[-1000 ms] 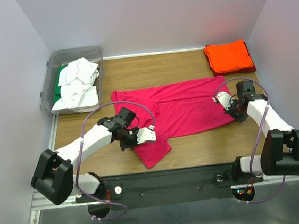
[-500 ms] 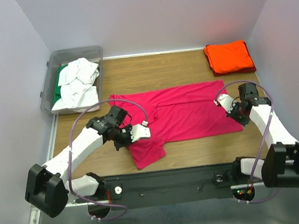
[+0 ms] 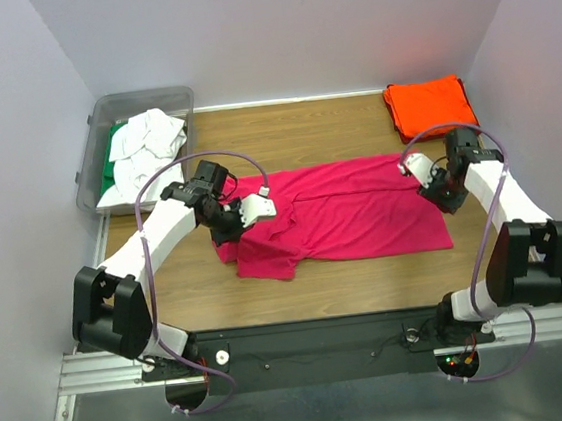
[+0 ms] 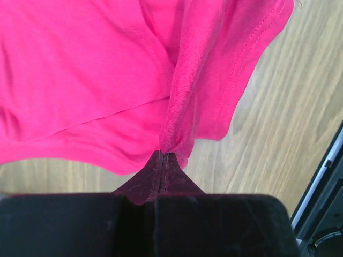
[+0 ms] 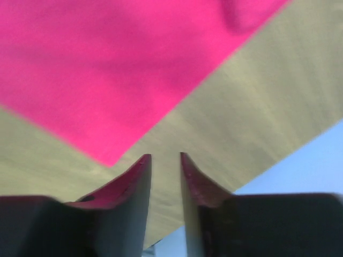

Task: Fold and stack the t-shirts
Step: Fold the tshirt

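Two claws are seen over a wooden counter (image 3: pixel 293 129) with a fine straight grain. The left claw (image 3: pixel 226 224) (image 4: pixel 162 158) is clenched on a gathered edge of the magenta t-shirt (image 3: pixel 362 212) (image 4: pixel 80 64), and a pinched ridge of stitched hem is drawn up from between its dark fingertips. The right claw (image 3: pixel 445 195) (image 5: pixel 165 160) is released: a narrow gap is seen between its two tapered fingers (image 5: pixel 136 182), nothing is held in it, and it is poised above bare wood just beside a corner of the same shirt (image 5: pixel 107 64).

One magenta t-shirt is counted, a soft matte knit laid across the middle of the counter. Its right part is spread flat with a straight edge, while its left part is bunched and folded over beneath the left claw.

One orange-red t-shirt (image 3: pixel 429 106) is counted, folded into a neat square at the far right corner, well apart from the magenta one.

One clear grey plastic bin (image 3: pixel 138 95), rectangular with rounded corners, is placed at the far left corner. Crumpled white t-shirts (image 3: pixel 149 149) are heaped in it, their number not being clear, and one strip of green cloth (image 3: pixel 108 160) is shown along its left side.
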You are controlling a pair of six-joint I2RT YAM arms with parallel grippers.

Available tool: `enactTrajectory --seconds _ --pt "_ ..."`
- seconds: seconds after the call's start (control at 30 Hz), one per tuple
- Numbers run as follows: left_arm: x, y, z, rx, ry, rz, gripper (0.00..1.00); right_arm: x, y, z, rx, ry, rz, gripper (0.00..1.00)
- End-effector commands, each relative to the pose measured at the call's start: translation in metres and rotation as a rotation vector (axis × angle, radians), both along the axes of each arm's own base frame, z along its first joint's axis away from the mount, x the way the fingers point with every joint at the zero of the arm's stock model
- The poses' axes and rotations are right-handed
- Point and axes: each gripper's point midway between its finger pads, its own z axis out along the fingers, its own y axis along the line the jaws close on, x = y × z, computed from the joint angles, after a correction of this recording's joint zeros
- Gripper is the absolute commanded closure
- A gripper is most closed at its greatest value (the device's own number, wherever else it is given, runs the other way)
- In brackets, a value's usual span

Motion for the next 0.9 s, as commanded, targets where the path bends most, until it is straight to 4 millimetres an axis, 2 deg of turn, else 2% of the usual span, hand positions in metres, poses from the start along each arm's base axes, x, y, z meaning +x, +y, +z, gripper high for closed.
enactTrajectory --seconds 0.0,0.03,0.1,0.13,0.23,0.33,0.47,0.7,0.87 --pt "-0.011 -0.004 0.002 -0.029 0.027 -0.046 1.0 -0.047 0.019 -0.002 0.082 0.068 0.07 0.57" --pt "-0.013 -0.004 0.002 -0.033 0.031 -0.046 1.0 -0.054 0.023 -0.005 0.09 0.069 0.082 0.5" --pt "-0.017 -0.004 -0.002 -0.036 0.04 -0.042 1.0 -0.062 0.02 -0.005 0.061 0.042 0.11 0.48" --pt "-0.016 -0.003 -0.002 -0.035 0.033 -0.041 1.0 -0.07 0.018 -0.015 0.046 0.063 0.114 0.5" --pt "-0.019 -0.002 -0.006 -0.03 0.044 -0.039 1.0 -0.075 0.015 -0.026 0.023 0.091 0.143 0.62" --pt "-0.019 -0.002 -0.006 -0.032 0.042 -0.041 1.0 -0.069 0.017 -0.031 0.041 0.087 0.147 0.65" --pt "-0.022 0.001 -0.01 -0.019 0.049 -0.043 1.0 -0.064 0.018 -0.038 0.048 0.096 0.143 0.62" --pt "-0.023 0.003 -0.016 -0.008 0.053 -0.046 1.0 -0.075 0.016 -0.06 0.041 0.151 0.144 0.58" --pt "-0.024 0.005 -0.02 0.001 0.056 -0.043 1.0 -0.075 0.013 -0.077 0.023 0.16 0.144 0.55"
